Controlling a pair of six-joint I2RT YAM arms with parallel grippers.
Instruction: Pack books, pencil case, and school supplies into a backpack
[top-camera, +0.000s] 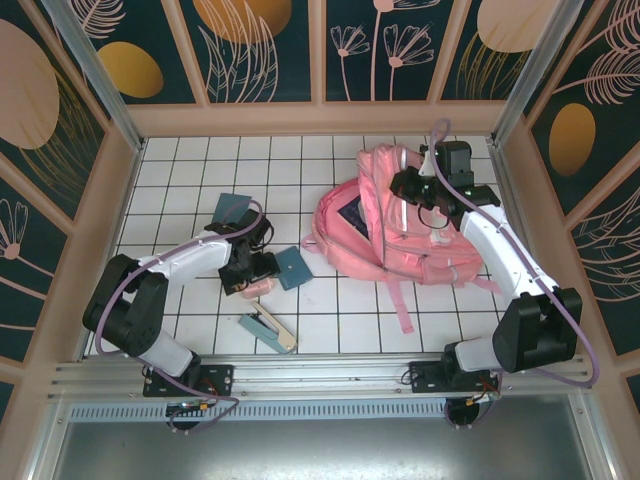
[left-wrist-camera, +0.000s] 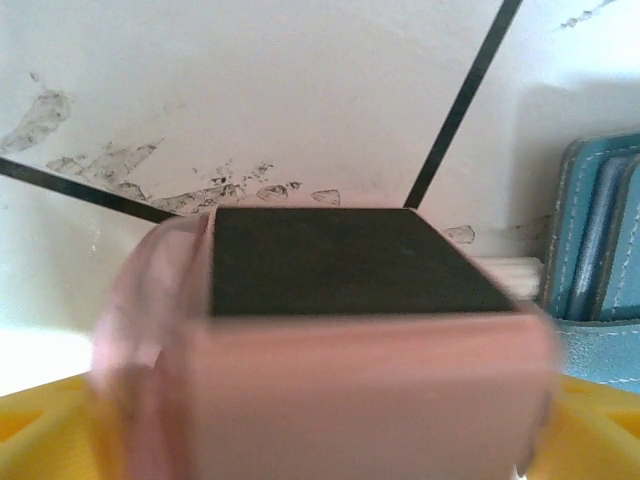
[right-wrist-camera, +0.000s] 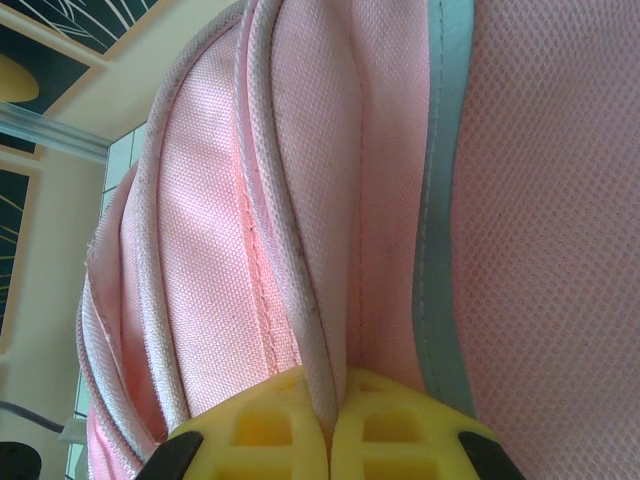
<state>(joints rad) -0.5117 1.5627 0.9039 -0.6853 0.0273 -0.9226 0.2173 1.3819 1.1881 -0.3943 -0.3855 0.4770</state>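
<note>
- Nearest the arm bases, a teal-and-cream stapler-like tool (top-camera: 268, 332) lies flat on the white gridded table (top-camera: 340, 310), at about 7 o'clock from the table's middle.
- Just beyond it, at about 8 o'clock, a pink piece (top-camera: 259, 287) rests on the table at the tip of the left gripper (top-camera: 244, 268).
- In the left wrist view the pink piece, which has a black upper face, sits between the yellow fingers (left-wrist-camera: 40, 435). They stand wide apart and the piece fills the whole gap. I cannot tell whether they press on it or merely flank it.
- A teal square (top-camera: 293, 267) lies flat at 2 o'clock from the pink piece, just beside it.
- A second teal square (top-camera: 232, 208) lies farther back, at about 10 o'clock from the table's middle, beyond the left gripper.
- The backpack (top-camera: 420, 245) lies on the table at 3 o'clock, with a pink strap trailing toward 6 o'clock.
- Its mouth gapes toward 9 o'clock, and a navy book (top-camera: 355, 213) shows inside the opening.
- The right gripper (top-camera: 425, 182) sits at the backpack's 12 o'clock edge. In the right wrist view its yellow fingers are pinched together on a ridge of the pink fabric, so it is holding the backpack.
</note>
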